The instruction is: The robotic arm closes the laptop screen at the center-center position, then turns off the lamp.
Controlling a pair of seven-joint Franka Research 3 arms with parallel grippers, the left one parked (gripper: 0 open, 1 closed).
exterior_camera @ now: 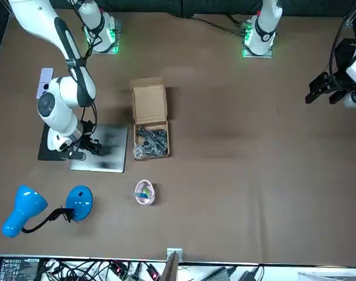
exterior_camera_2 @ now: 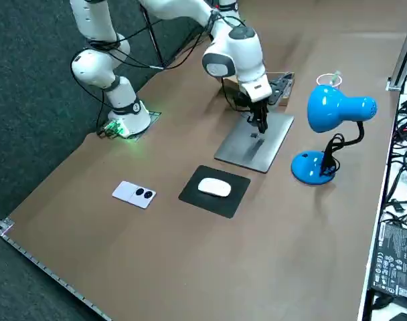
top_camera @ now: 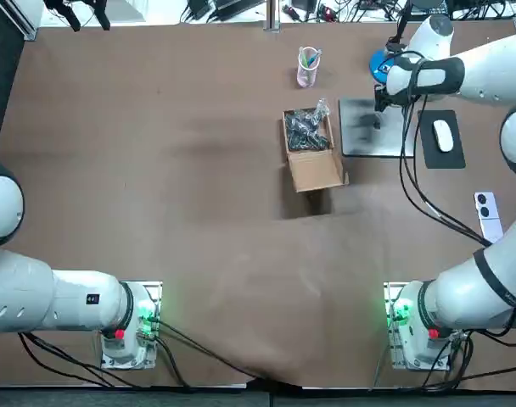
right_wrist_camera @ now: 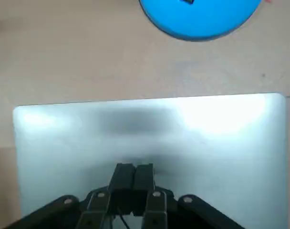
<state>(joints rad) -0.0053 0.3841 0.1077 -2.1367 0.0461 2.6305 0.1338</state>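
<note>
the tool [right_wrist_camera: 134, 168], pinched shut and empty, hangs just over the shut laptop [right_wrist_camera: 150, 129]; closing looks done, next comes switching off the lamp [exterior_camera_2: 337, 110].

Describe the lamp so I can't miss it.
Start at the closed silver laptop, where the right gripper hangs shut over the lid. Just beyond it, farther from the robot, stands the lamp: bright blue shade and round blue base on a black neck, unlike its grey, white and cardboard neighbours.
</note>
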